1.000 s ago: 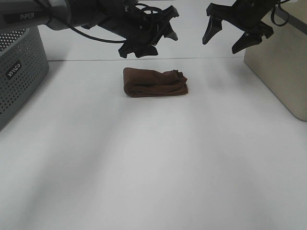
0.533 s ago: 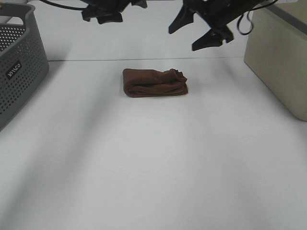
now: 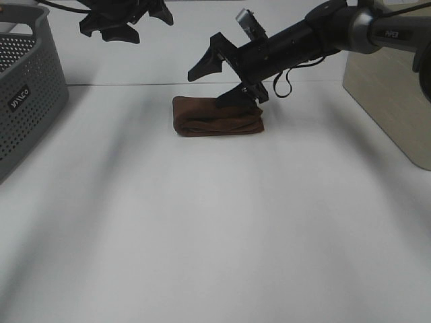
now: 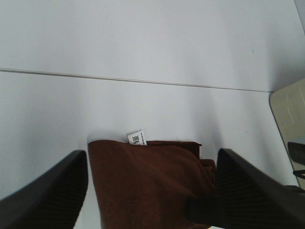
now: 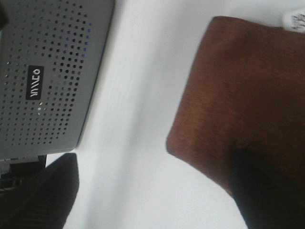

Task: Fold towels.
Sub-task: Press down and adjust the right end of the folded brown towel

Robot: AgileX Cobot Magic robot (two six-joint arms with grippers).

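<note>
The dark brown towel (image 3: 215, 118) lies folded into a small thick bundle on the white table, toward the back middle. Its white tag (image 4: 137, 138) shows at the far edge. My right gripper (image 3: 219, 82) reaches across from the right and is open, its lower finger just above the towel's right part. In the right wrist view the towel (image 5: 248, 95) lies partly under one finger of the open gripper (image 5: 152, 191). My left gripper (image 3: 128, 21) is open and empty, high at the back left, and its wrist view looks down on the towel (image 4: 147, 181).
A grey perforated basket (image 3: 27, 101) stands at the left edge and also shows in the right wrist view (image 5: 43, 76). A beige box (image 3: 397, 87) stands at the right. The table's back edge meets a white wall behind the towel.
My right gripper has swung down and left, from high at the back to just over the towel. My left gripper has moved left, away from above the towel. The towel has not moved.
</note>
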